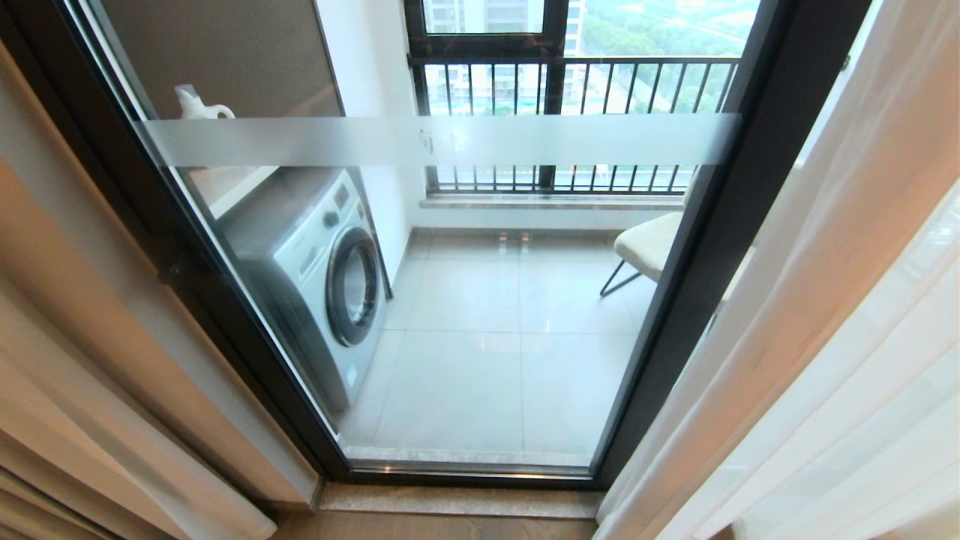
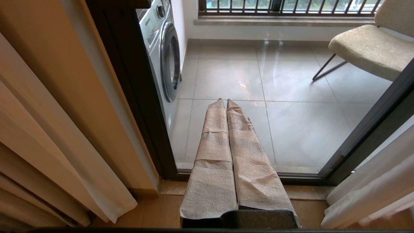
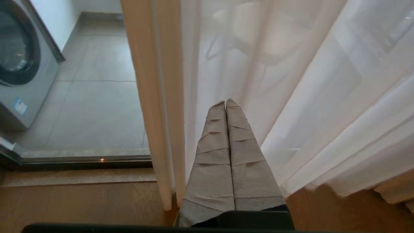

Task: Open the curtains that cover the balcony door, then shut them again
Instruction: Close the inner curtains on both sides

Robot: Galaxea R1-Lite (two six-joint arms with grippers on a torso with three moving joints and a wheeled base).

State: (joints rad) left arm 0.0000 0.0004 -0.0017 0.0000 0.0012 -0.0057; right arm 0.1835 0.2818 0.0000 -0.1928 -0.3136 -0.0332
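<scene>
— Glass first, surely? What fills the head view?

— Yes: the balcony door [image 1: 480, 300], a tall glass panel in a thick black frame with a frosted band across it, stands uncovered in the middle. The curtains [image 1: 825, 337] hang drawn back on both sides, the thin white panel on the right and a heavier beige one [image 1: 90, 360] on the left.

— And behind the glass?

— A grey tiled floor [image 1: 487, 360], a front-loading washing machine [image 1: 315, 277] against the left wall, a pale padded chair [image 1: 649, 244] on thin dark legs at the right, and the black-barred railing window [image 1: 570, 120] at the back. A white jug [image 1: 196, 103] sits above the washer.

— Where are the arms?

— Neither shows in the head view. The left gripper [image 2: 225, 100] points at the lower glass, between the washer and the chair (its wrapped fingers pressed together, nothing between them).

— And the right one?

— The right gripper [image 3: 225, 102] is right up at the sheer white curtain, just beside its inner hem, fingers likewise clenched with no fabric caught; whether the tips touch the cloth cannot be told. Wooden floor [image 3: 81, 207] lies beneath it.
</scene>
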